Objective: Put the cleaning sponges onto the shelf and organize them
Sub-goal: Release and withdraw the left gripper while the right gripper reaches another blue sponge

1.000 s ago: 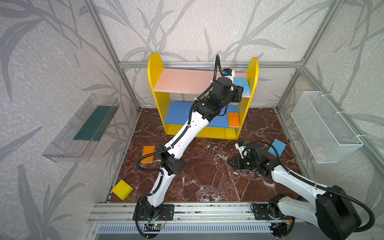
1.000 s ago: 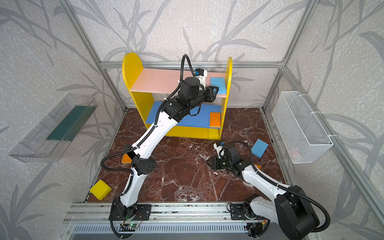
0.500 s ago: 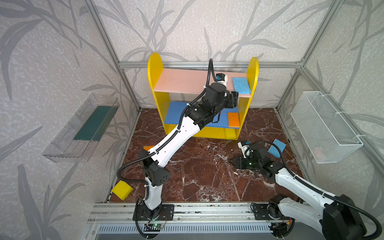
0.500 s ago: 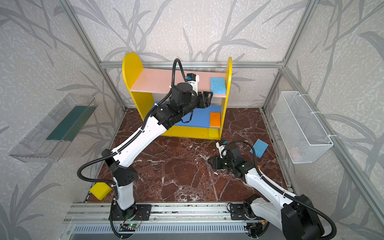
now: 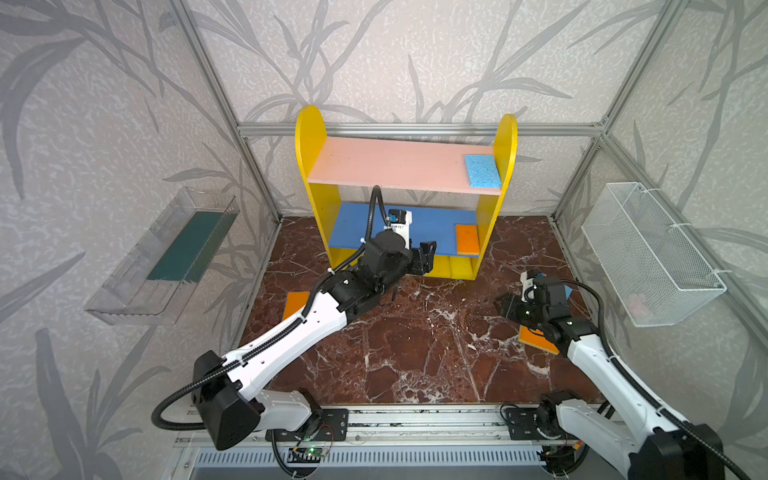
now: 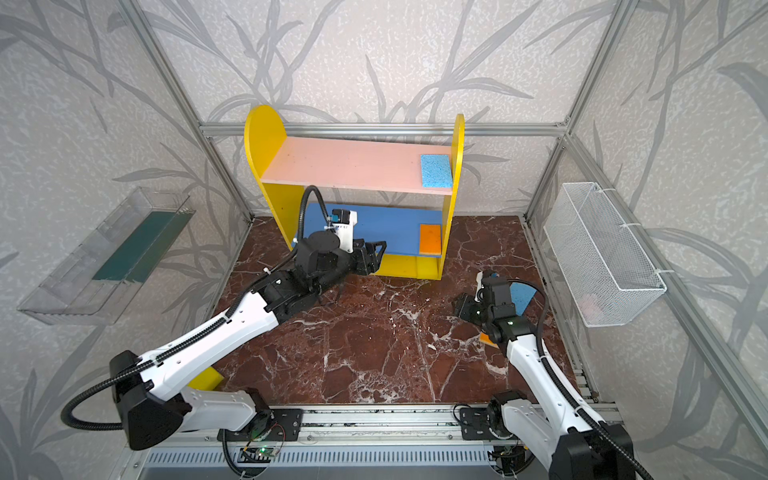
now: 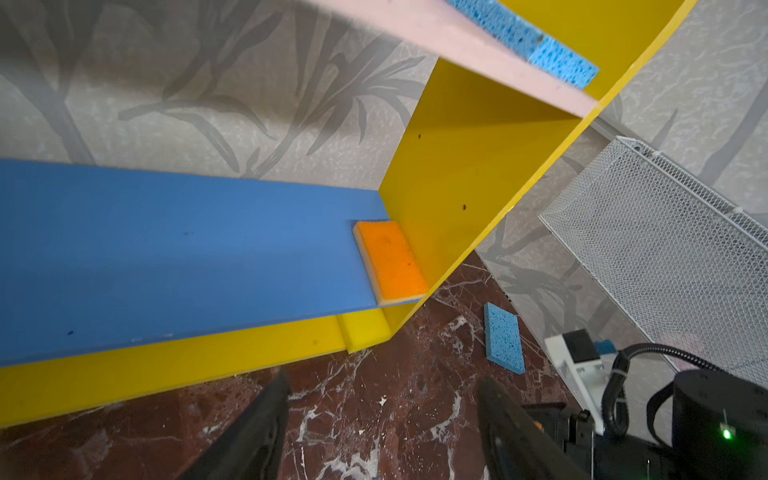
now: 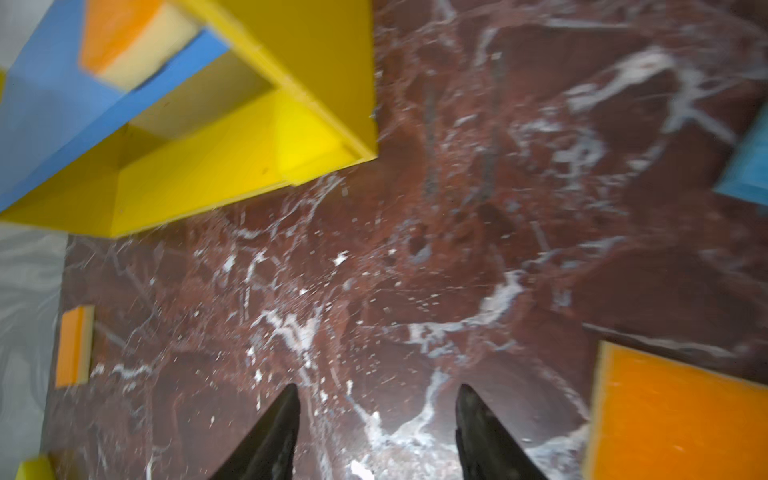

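Yellow plain foam sponge block [image 6: 206, 376] is nearest, lower left of frame, partly under the left arm. Red-brown marble table [image 5: 415, 353] carries the loose ones. Orange-faced sponge with yellow backing [image 5: 536, 340] lies right of centre, partly under the right arm. Second orange-faced sponge [image 5: 296, 302] lies left of centre, near the left wall.

Right tool [image 5: 504, 304] is over the table, right of centre, fingers apart with nothing between them. Light blue porous sponge [image 6: 522, 296] lies flat just beside that arm's wrist, on its right in frame.

Left tool [image 5: 428, 257] is at frame centre, just in front of the shelf's lower front edge, fingers apart and empty.

Small bookcase shelf with yellow round-topped side panels [image 5: 309, 137] stands at the back wall, upper centre. Third orange-faced sponge [image 5: 467, 239] lies flat on the blue middle board [image 5: 432, 224], right end, against the side panel. Second light blue sponge [image 5: 482, 170] lies flat on the pink upper board [image 5: 395, 166], right end, beside the panel.
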`<state>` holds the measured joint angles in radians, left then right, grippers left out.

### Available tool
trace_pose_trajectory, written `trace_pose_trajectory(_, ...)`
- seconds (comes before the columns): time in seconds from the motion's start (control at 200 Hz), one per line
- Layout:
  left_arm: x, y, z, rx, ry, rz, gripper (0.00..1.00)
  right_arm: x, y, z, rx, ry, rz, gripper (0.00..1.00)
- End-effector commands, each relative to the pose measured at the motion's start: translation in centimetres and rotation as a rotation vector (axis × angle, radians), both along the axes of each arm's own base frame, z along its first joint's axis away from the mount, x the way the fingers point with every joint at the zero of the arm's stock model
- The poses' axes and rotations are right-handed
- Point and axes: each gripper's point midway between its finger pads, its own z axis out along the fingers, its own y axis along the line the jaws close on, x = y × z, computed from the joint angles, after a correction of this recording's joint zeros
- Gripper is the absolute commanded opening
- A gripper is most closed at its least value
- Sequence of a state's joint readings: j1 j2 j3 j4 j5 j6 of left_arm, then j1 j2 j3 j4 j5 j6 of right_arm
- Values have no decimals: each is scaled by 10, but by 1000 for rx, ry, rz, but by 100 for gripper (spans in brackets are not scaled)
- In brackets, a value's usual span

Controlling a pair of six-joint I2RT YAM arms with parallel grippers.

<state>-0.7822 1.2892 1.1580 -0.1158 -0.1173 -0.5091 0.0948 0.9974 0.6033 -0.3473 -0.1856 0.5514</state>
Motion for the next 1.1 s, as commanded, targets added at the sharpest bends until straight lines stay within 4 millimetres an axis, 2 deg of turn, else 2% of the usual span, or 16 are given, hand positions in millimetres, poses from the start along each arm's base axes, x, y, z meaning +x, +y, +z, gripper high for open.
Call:
trace_pose_trajectory(0.0,-15,-3,-42,-94,52,-4,73,2,-43,-11,-62,79,-162,66)
trace_pose_trajectory(0.08,-29,-7,-93,-95,129,-10,73,9,-70,-16,-79,97,-256,69)
trace_pose_trajectory(0.14,-40,-11,-125,-97,181,-24,73,16,-82,-17,-87,109,-293,69)
trace_pose_trajectory(0.205,-52,-17,-149,-84,219,-49,73,23,-94,-17,-133,126,-324,67)
trace_pose_trajectory(0.26,-60,-23,-162,-65,244,-78,73,31,-100,-18,-156,137,-336,58)
trace_pose_trajectory(0.335,-67,-30,-171,-40,258,-112,73,42,-107,-22,-188,163,-352,47)
trace_pose_trajectory(0.37,-69,-32,-174,-30,258,-118,73,46,-111,-24,-209,180,-357,46)
trace_pose_trajectory(0.455,-72,-32,-181,-26,261,-129,73,56,-116,-29,-242,237,-349,46)
trace_pose_trajectory(0.53,-75,-28,-189,-15,265,-129,73,63,-123,-39,-286,311,-341,50)
trace_pose_trajectory(0.725,-80,-26,-211,-41,296,-135,73,80,-141,-58,-338,377,-352,52)
trace_pose_trajectory(0.77,-82,-32,-212,-60,312,-154,73,83,-145,-58,-351,386,-353,52)
trace_pose_trajectory(0.795,-83,-35,-213,-69,319,-169,73,82,-148,-68,-368,422,-347,52)
trace_pose_trajectory(0.865,-85,-43,-216,-87,342,-197,73,83,-156,-72,-396,455,-348,52)
trace_pose_trajectory(1.02,-84,-46,-227,-92,360,-191,73,85,-160,-86,-396,495,-334,50)
trace_pose_trajectory(1.094,-83,-46,-229,-87,360,-188,73,86,-160,-92,-398,509,-328,46)
